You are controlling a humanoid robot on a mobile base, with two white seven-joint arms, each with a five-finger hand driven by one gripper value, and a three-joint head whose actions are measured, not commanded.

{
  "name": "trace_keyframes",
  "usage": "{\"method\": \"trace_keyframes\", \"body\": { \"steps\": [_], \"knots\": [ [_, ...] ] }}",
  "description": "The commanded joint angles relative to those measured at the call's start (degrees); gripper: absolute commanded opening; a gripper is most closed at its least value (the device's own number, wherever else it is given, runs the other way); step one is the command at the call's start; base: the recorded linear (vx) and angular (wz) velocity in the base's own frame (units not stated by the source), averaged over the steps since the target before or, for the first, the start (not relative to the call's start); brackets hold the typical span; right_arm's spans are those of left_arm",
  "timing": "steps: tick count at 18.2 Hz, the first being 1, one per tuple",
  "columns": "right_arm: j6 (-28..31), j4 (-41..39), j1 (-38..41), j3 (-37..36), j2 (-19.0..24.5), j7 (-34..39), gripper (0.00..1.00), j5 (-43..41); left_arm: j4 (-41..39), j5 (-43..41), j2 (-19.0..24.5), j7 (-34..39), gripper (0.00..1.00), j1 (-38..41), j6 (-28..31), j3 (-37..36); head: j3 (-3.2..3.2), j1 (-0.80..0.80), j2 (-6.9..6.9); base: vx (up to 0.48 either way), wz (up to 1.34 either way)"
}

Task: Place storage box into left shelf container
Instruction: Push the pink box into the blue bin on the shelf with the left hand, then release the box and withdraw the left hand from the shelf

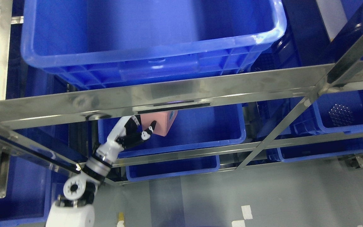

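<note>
Because the steel shelf rail (175,91) crosses the frame's middle and hides the top of the pink storage box (164,124), only its lower part shows, held over the middle-tier blue container (200,126). The left hand (131,132), reaching from lower left, has its fingers (148,132) curled against the box's side, apparently gripping it for lowering inside.
</note>
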Motion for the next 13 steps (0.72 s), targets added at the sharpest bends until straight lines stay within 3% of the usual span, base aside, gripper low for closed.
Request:
{"method": "trace_keyframes", "body": {
  "steps": [1, 8, 13],
  "knots": [
    [-0.1, -1.0, -0.3, 0.0, -1.0, -0.4, 1.00, -1.2, 18.1, -16.1, 0.9, -0.1, 0.08, -16.6, 2.5, 0.5, 0.00, 0.00, 0.00, 0.059, -0.13],
    [-0.1, -1.0, -0.3, 0.0, -1.0, -0.4, 1.00, -1.2, 25.9, -36.5, 0.8, -5.4, 0.09, -23.3, 0.8, -6.3, 0.00, 0.00, -0.01, 0.026, -0.04],
    [-0.1, -1.0, -0.3, 0.0, -1.0, -0.4, 1.00, -1.2, 29.6, -42.6, -0.6, -5.6, 0.13, -24.6, -2.3, -6.8, 0.00, 0.00, -0.01, 0.000, 0.00]
  ]
}}
